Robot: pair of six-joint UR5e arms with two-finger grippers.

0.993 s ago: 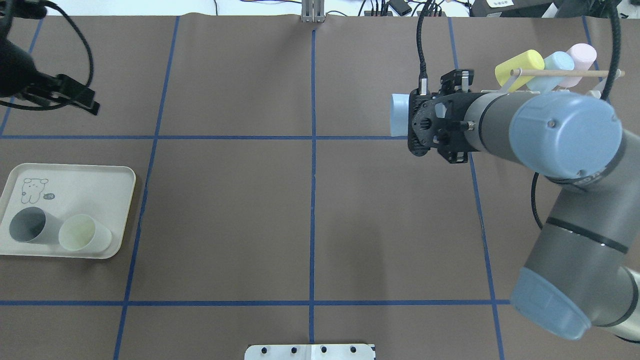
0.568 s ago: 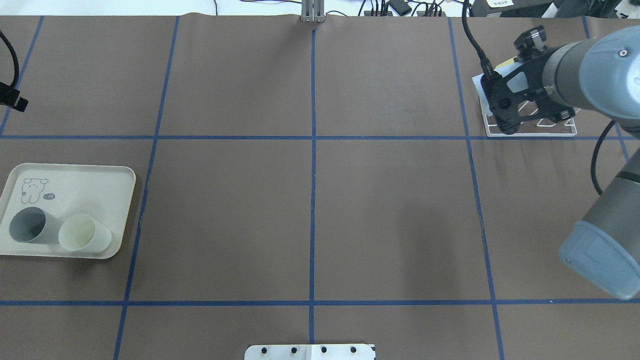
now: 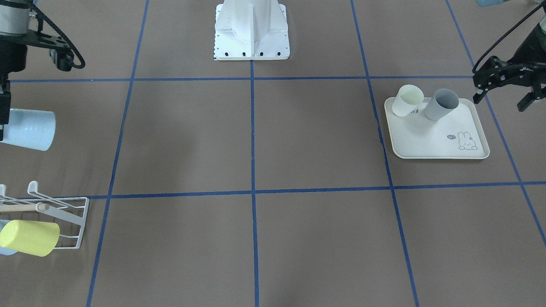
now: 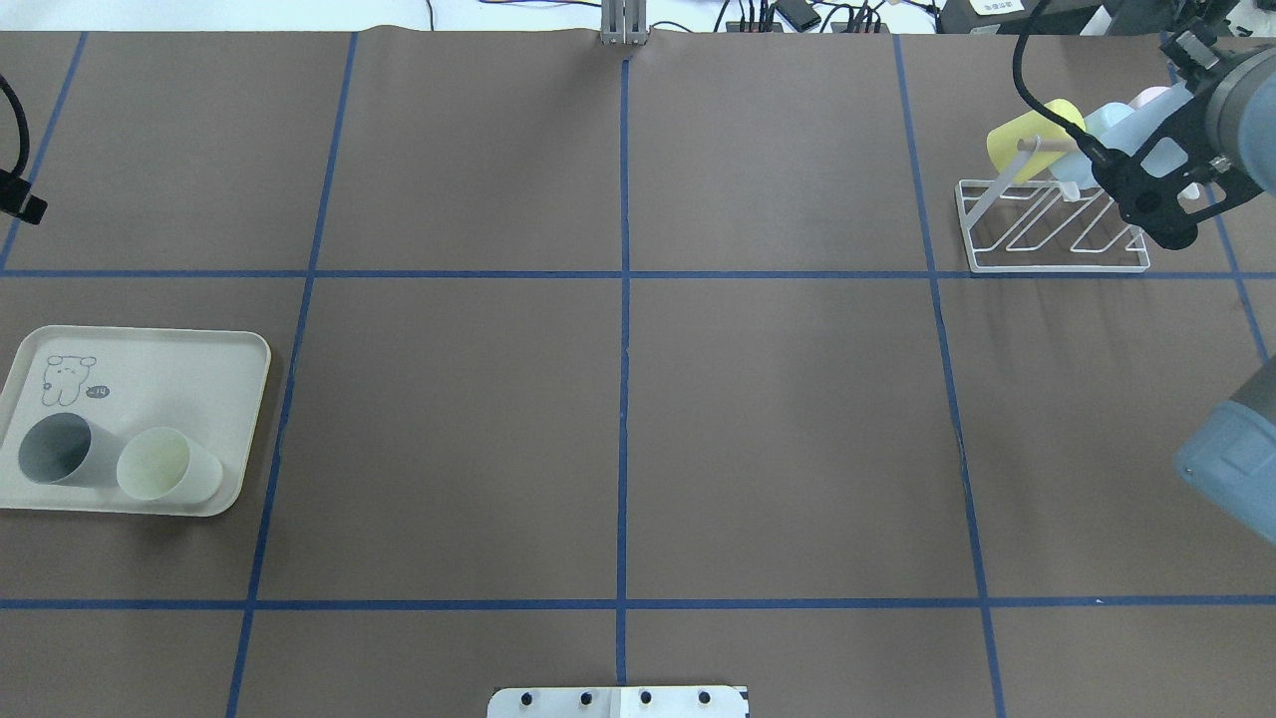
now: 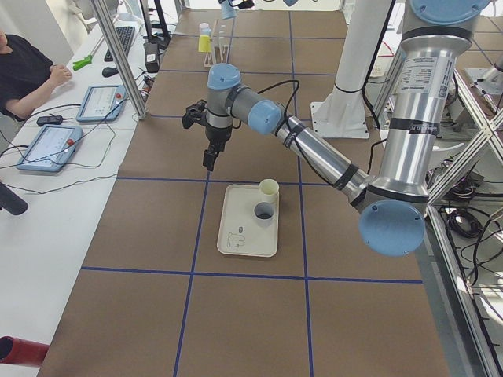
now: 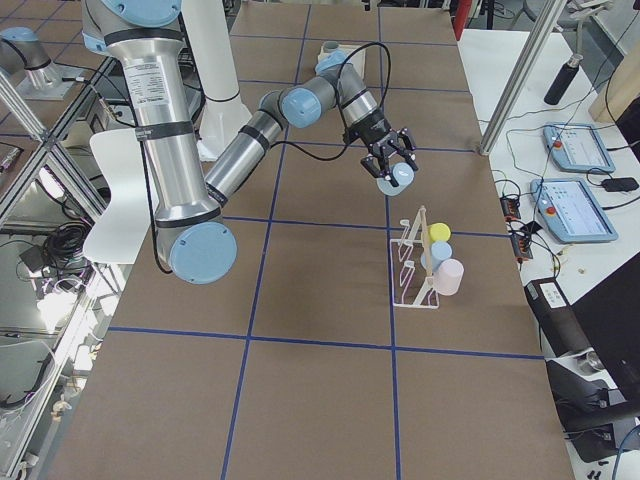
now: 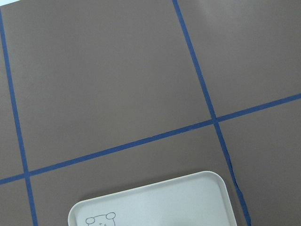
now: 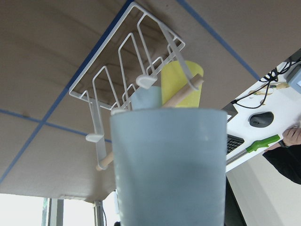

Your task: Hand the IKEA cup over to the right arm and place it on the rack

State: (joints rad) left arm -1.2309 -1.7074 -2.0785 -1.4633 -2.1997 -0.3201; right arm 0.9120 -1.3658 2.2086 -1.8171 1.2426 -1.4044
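My right gripper [image 6: 389, 167] is shut on a pale-blue IKEA cup [image 3: 28, 128], which it holds on its side in the air, short of the rack. In the right wrist view this cup [image 8: 169, 165] fills the foreground, with the white wire rack [image 8: 123, 61] beyond it. The rack [image 4: 1047, 237] stands at the far right and carries a yellow cup [image 4: 1033, 136], a pale-blue one and a pink cup [image 4: 1156, 100] on its pegs. My left gripper [image 3: 504, 93] hangs open with nothing in it, just beyond the tray's corner.
A cream rabbit-print tray [image 4: 199, 351] sits at the left, holding a grey cup [image 4: 58, 451] and a cream cup [image 4: 165, 467]. The robot's white base [image 3: 251, 30] is at the near middle. A person sits at a side table [image 5: 31, 71].
My right arm has swung the pale-blue cup from the table's middle right over to the rack. My left arm has drawn back to the left edge.
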